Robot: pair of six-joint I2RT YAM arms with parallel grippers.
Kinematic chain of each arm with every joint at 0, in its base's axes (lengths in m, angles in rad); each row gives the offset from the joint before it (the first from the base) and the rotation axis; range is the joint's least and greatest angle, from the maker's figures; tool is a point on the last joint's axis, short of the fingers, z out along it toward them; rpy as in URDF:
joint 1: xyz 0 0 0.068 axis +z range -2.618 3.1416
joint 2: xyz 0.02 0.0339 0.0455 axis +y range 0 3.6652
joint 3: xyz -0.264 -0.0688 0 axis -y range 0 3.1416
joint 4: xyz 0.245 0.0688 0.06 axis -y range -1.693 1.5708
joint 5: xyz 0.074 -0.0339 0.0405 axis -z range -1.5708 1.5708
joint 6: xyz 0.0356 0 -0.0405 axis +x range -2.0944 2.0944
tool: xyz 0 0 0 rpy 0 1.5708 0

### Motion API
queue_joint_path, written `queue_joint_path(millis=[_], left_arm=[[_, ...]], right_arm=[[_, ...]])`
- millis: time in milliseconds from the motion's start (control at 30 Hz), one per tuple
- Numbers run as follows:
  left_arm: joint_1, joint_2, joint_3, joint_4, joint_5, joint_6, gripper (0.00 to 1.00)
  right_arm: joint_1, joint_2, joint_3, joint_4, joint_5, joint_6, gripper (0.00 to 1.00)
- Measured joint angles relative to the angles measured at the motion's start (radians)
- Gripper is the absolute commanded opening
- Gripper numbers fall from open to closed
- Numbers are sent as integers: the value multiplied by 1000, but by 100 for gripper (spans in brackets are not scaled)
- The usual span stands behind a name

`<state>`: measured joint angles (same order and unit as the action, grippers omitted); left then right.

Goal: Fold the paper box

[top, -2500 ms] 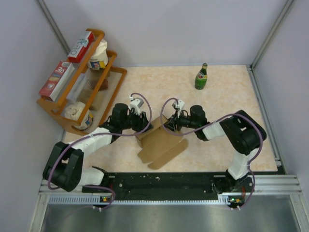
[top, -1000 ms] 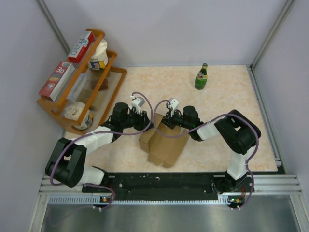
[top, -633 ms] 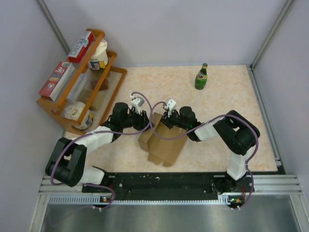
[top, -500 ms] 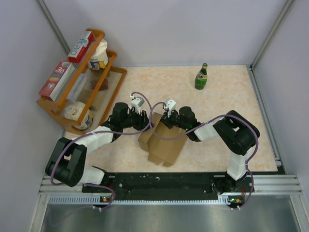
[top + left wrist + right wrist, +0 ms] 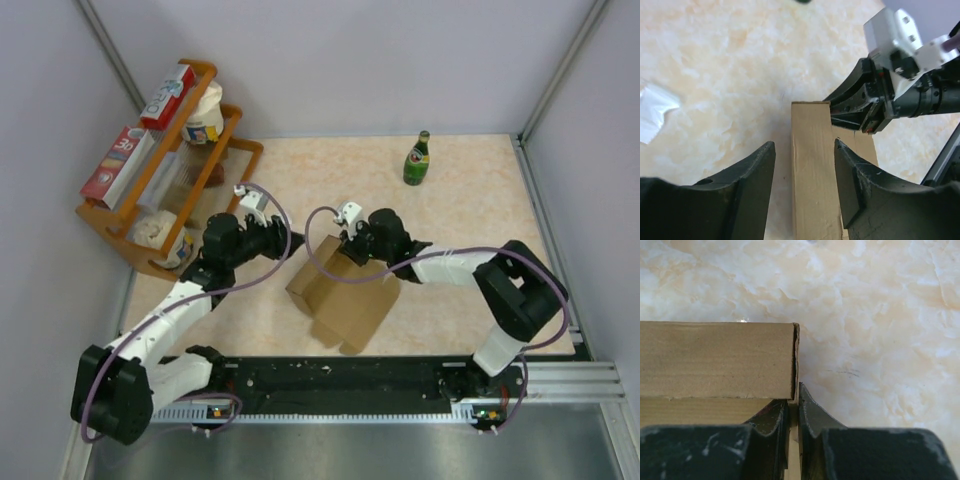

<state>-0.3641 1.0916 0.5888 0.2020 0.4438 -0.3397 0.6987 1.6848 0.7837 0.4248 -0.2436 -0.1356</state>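
The box (image 5: 352, 300) sits mid-tabletop (image 5: 470, 200), partly folded. It looks like light, stiff cardboard whose thin walls bend at creases and crush if squeezed, so it is best taken by a panel edge. The right pincer (image 5: 794, 422) is almost closed, pinching a thin wall at its corner. The left pincer (image 5: 804, 150) stands half open in the air up and to the left of the box, seemingly not touching it.

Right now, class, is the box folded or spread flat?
Partly folded: the box has a wall standing; the right gripper pinches a panel's edge.
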Motion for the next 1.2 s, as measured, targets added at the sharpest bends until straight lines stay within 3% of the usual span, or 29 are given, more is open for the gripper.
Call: queue_joint_path(millis=[367, 600, 833, 1033, 1200], left_arm=[[3, -132, 52, -114, -64, -29, 56], [3, -188, 53, -230, -79, -24, 56], [3, -243, 53, -339, -129, -16, 56], [3, -247, 53, -366, -130, -32, 55], [3, -237, 53, -382, -124, -33, 55]], right_arm=[[0, -67, 404, -758, 44, -206, 0], [0, 50, 676, -1176, 66, -319, 0], [2, 230, 782, -1431, 133, -363, 1], [17, 292, 821, -1540, 167, -361, 23], [25, 295, 829, -1559, 165, -357, 30]])
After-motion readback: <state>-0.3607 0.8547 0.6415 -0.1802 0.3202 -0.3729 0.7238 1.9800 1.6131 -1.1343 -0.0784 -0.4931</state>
